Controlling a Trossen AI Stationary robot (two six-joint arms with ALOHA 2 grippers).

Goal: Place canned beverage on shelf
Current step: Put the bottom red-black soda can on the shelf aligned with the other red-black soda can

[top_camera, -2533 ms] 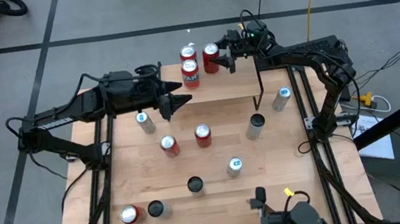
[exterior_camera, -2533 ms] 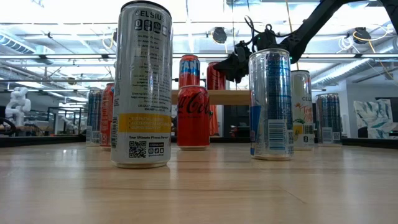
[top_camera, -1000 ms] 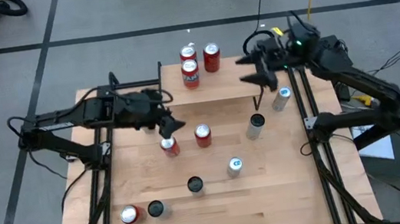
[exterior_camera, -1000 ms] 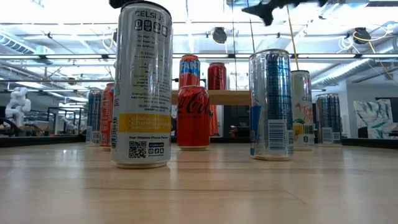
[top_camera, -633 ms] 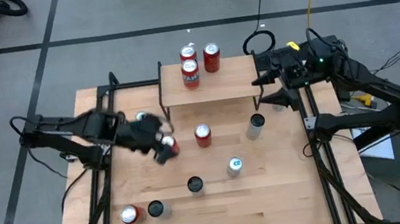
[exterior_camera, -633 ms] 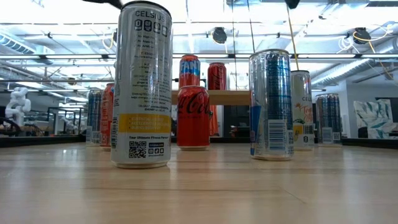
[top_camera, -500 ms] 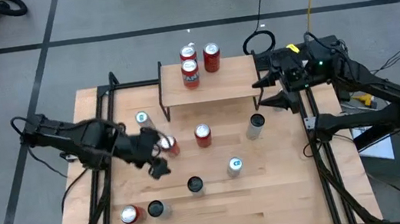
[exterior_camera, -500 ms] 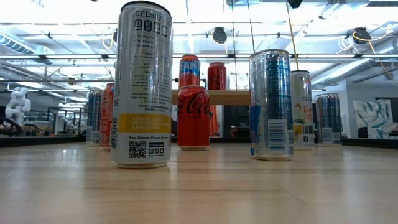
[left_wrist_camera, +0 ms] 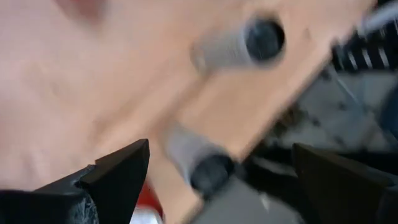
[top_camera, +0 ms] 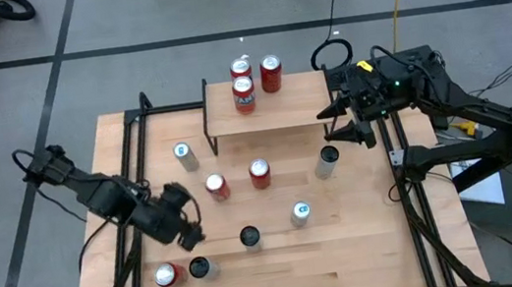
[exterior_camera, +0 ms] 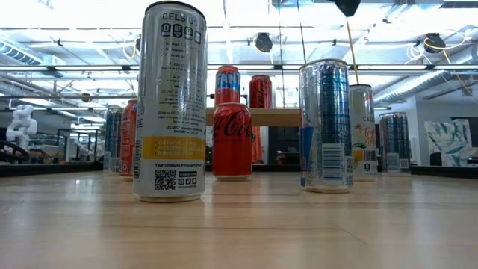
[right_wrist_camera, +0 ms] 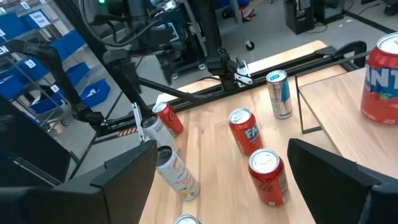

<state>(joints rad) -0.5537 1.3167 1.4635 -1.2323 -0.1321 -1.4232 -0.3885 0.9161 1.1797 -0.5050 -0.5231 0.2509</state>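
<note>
Near front edge: left gripper (top_camera: 189, 234) spread, empty, well above two cans (top_camera: 182, 271). Risk: toppling them on descent. Mid-table: loose cans (top_camera: 236, 178) upright. Far side: right gripper (top_camera: 340, 120) spread, empty, just off shelf (top_camera: 277, 111) end. Three cans (top_camera: 254, 79) stood on the shelf; carelessly added can could knock them.

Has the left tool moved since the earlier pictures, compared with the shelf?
Yes. In the high view the left tool has moved away from the shelf, toward the near left part of the table, and is now open beside a dark-topped can.
</note>
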